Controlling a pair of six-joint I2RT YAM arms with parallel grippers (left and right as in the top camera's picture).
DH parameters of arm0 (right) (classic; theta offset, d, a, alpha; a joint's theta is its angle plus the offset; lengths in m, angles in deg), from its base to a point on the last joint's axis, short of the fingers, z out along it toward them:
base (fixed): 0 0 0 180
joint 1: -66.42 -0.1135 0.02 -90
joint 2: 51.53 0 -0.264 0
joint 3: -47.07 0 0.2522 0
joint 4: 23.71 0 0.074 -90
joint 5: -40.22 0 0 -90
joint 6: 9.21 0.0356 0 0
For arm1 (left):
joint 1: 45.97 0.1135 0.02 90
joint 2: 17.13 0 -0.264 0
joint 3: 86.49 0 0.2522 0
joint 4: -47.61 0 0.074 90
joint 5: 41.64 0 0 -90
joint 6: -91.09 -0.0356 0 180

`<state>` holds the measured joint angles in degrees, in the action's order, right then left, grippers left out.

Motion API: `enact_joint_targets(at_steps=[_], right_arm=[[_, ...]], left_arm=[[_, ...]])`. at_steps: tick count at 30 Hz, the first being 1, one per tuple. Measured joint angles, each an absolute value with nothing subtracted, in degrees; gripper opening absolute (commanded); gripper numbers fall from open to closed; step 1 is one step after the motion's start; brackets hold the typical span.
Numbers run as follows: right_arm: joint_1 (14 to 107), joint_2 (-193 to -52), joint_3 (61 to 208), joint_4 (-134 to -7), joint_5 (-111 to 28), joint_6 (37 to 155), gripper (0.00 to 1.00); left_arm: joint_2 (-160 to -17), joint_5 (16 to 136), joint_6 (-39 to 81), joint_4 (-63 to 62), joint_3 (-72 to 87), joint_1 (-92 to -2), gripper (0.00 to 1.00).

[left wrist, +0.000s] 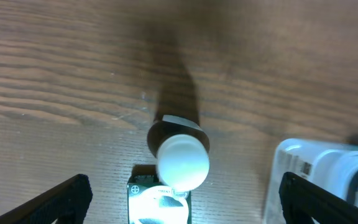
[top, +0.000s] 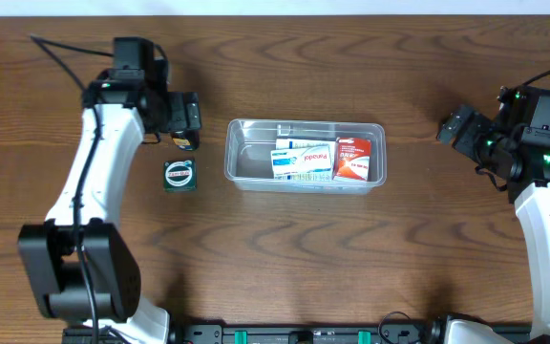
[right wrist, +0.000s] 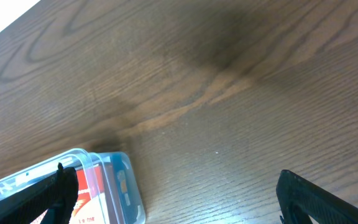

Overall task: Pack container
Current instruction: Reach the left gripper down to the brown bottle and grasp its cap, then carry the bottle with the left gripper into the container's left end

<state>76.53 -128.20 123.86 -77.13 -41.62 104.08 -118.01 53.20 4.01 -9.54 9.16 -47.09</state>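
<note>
The clear plastic container (top: 242, 167) sits mid-table and holds a white-and-blue box (top: 302, 161) and a red box (top: 353, 159). My left gripper (top: 183, 120) is open and hovers left of the container, above an upright dark bottle (top: 185, 142) with a white cap (left wrist: 183, 162). A small green box (top: 179, 176) lies just in front of the bottle; it also shows in the left wrist view (left wrist: 159, 205). My right gripper (top: 461, 129) is open and empty, to the right of the container. The container's corner (right wrist: 126, 186) and the red box (right wrist: 87, 193) show in the right wrist view.
The container's left end (left wrist: 291, 180) shows at the right of the left wrist view. Bare wooden table (top: 351, 258) lies around the objects. The table's far edge (top: 351, 10) runs along the top.
</note>
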Motion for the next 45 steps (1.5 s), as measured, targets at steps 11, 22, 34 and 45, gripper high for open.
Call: enact_joint_targets(at_steps=[11,22,34,45], right_arm=[[76.53,-128.2,123.86,-77.11,-41.62,104.08,0.99],[76.53,-128.2,123.86,-77.13,-41.62,104.08,0.99],[76.53,-128.2,123.83,-77.13,-41.62,104.08,0.99],[76.53,-128.2,123.86,-77.13,-41.62,104.08,0.99]], left_arm=[[-121.77,47.13,2.19,-7.9,9.16,-48.54,0.76],[-123.71,46.65,1.25,-7.2,9.16,-48.54,0.54],[-123.91,47.0,1.75,-7.16,9.16,-48.54,0.3],[-123.12,48.0,1.75,-9.89,9.34,-48.54,0.29]])
